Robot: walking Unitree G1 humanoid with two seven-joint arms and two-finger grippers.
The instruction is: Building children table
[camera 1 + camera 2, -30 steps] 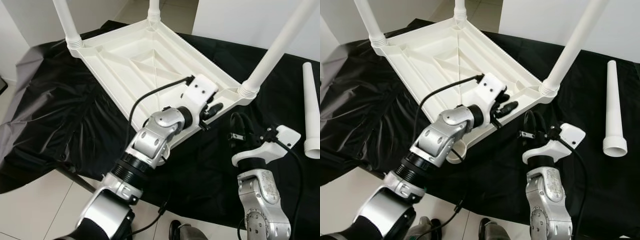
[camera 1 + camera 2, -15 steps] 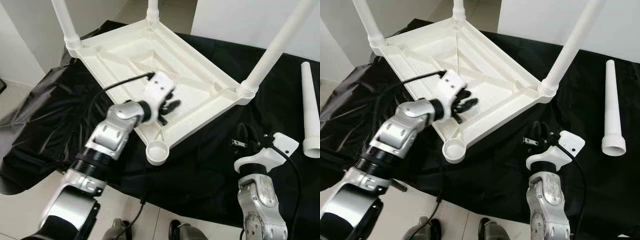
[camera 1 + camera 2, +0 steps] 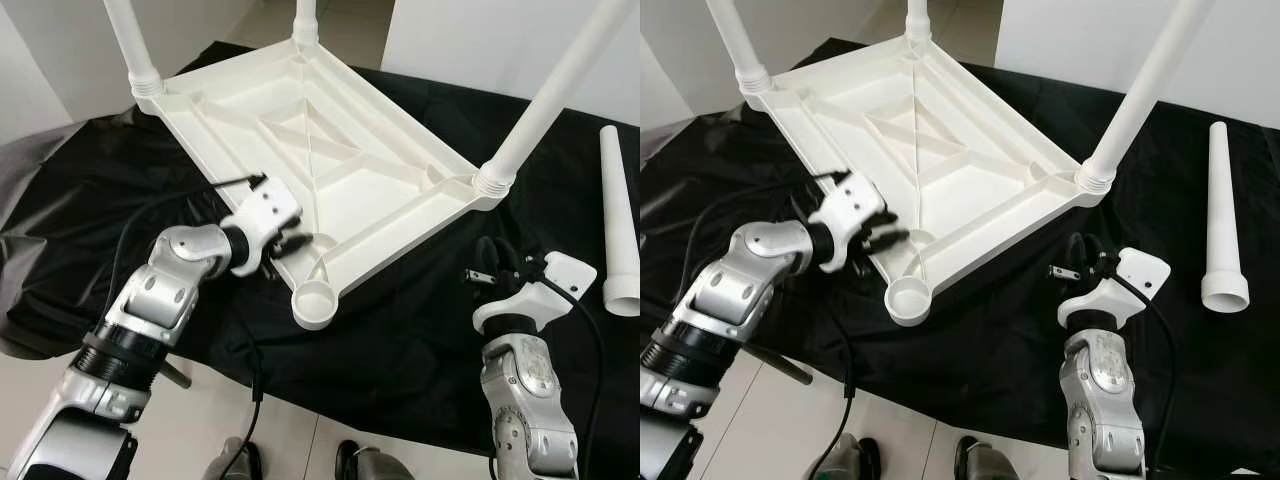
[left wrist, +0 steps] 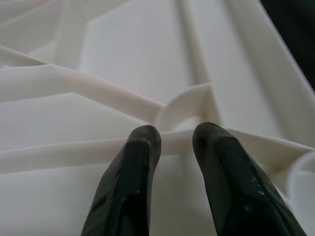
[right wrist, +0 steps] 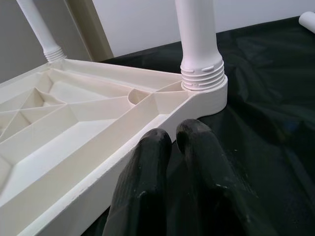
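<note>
A: Status, left to right?

B: Left gripper (image 3: 296,240) sits at the near-left rim of the upturned white plastic tabletop (image 3: 330,165), at about 8 o'clock from its centre. Wrist view: the 2 black fingers (image 4: 130,182) are a small gap apart, holding nothing, tips just over a rib beside the corner.

A: Table itself?

B: Upside down on the black plastic sheet (image 3: 420,330), ribbed underside up. 3 white tubular legs are screwed in: 11 o'clock (image 3: 128,40), 12 o'clock (image 3: 307,18), 3 o'clock (image 3: 560,85). The round empty leg socket (image 3: 316,303) at 6 o'clock is still bare.

A: 4th leg?

B: The loose white tapered plastic leg (image 3: 621,225) lies on the sheet far right, at 3 o'clock, well apart from the table, wide end toward the robot.

A: Right arm?

B: Right gripper (image 3: 487,262) hovers over the sheet near the 3 o'clock corner, at about 4 o'clock from centre. Fingers (image 5: 147,187) close together, nothing between them.

A: Risks?

B: My read: 1, the sheet is slick and wrinkled, so any sideways push on the rim could slide the whole top and shift the socket. 2, the loose leg is round and could roll away if nudged rather than pinched. 3, starting the thread tilted could cross-thread it. 4, an arm swing could clip the standing 3 o'clock leg.
</note>
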